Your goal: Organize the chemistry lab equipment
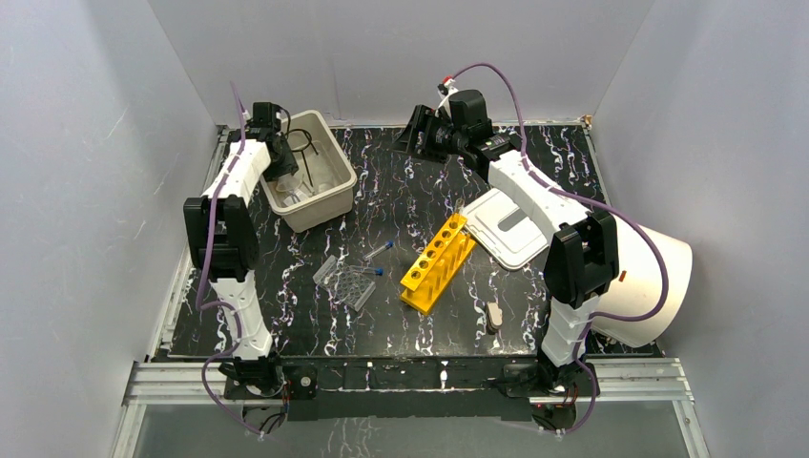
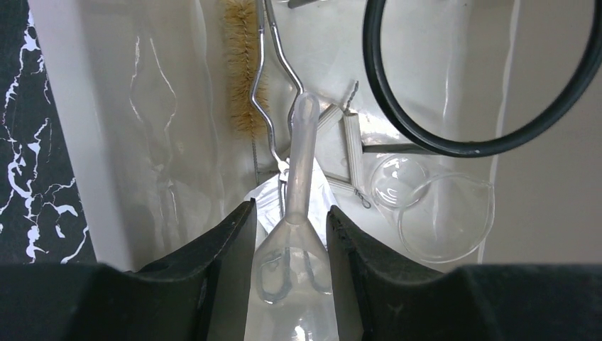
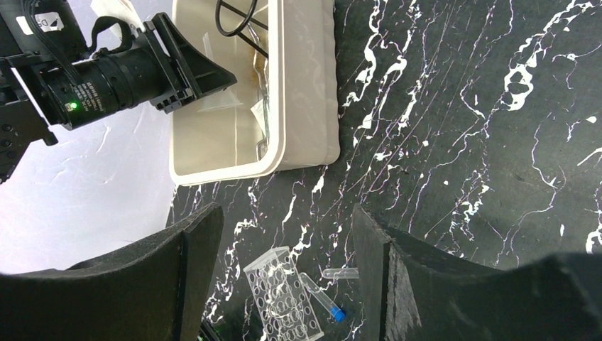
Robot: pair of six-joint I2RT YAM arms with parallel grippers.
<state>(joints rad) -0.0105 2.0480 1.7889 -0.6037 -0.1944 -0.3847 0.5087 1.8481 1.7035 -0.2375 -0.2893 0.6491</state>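
My left gripper [image 1: 284, 176] hangs over the beige bin [image 1: 334, 196] at the back left. In the left wrist view it [image 2: 291, 209] is shut on a clear funnel [image 2: 302, 156], stem pointing away into the bin. Below lie a black wire loop [image 2: 483, 142], a bristle brush [image 2: 241, 71], metal tongs [image 2: 273, 64], a wire triangle [image 2: 349, 145] and clear glass dishes [image 2: 444, 217]. My right gripper [image 1: 420, 134] is open and empty, high at the back centre. A yellow six-hole rack [image 1: 437, 262], a clear test-tube rack [image 1: 348, 283] and blue-capped tubes [image 1: 379, 250] lie mid-table.
The bin's white slotted lid [image 1: 510, 227] lies right of the yellow rack. A big white cylinder [image 1: 649, 281] lies at the right edge behind my right arm. A small beige item [image 1: 493, 315] sits near the front. The right wrist view shows the bin [image 3: 305, 106] and clear rack [image 3: 284, 302].
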